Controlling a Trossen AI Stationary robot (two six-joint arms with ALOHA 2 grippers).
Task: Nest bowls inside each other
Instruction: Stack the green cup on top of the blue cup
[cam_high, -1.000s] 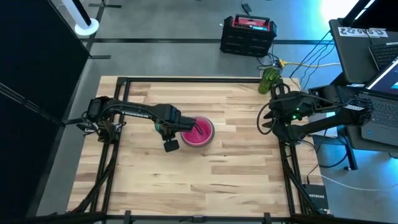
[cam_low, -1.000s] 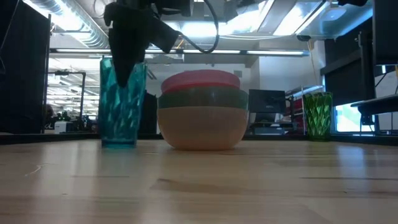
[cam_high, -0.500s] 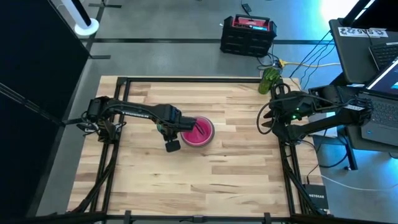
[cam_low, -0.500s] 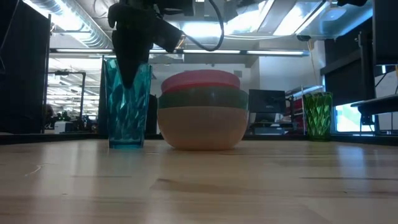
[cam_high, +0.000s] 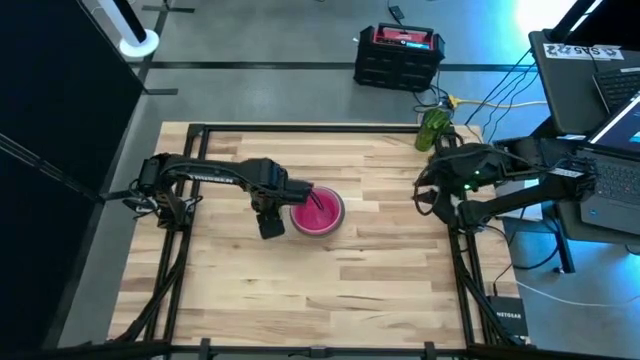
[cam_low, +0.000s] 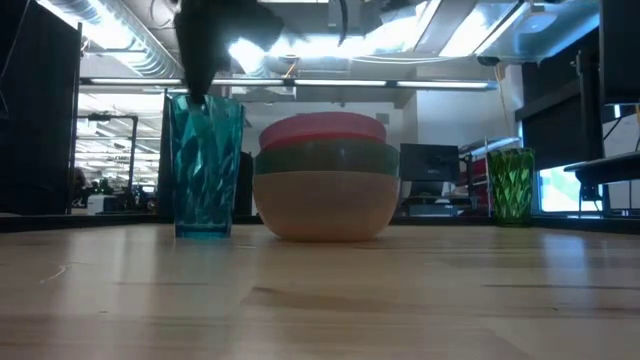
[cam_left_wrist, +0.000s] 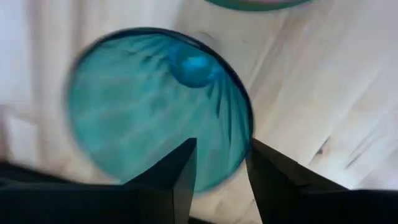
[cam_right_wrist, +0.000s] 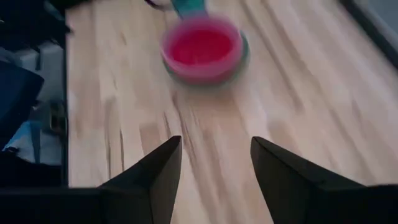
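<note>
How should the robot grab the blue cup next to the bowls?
Probably by its rim, from straight above. The teal cup stands upright on the table with its mouth open, so one finger can go inside and one outside the thin wall. The left gripper already hangs over it. The stacked bowls crowd one side.

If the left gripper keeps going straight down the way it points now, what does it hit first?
Most likely the teal tumbler. The left gripper points down at its open mouth, one finger over the inside and one outside the rim, so the rim probably comes first. It stands upright beside the stacked bowls.
</note>
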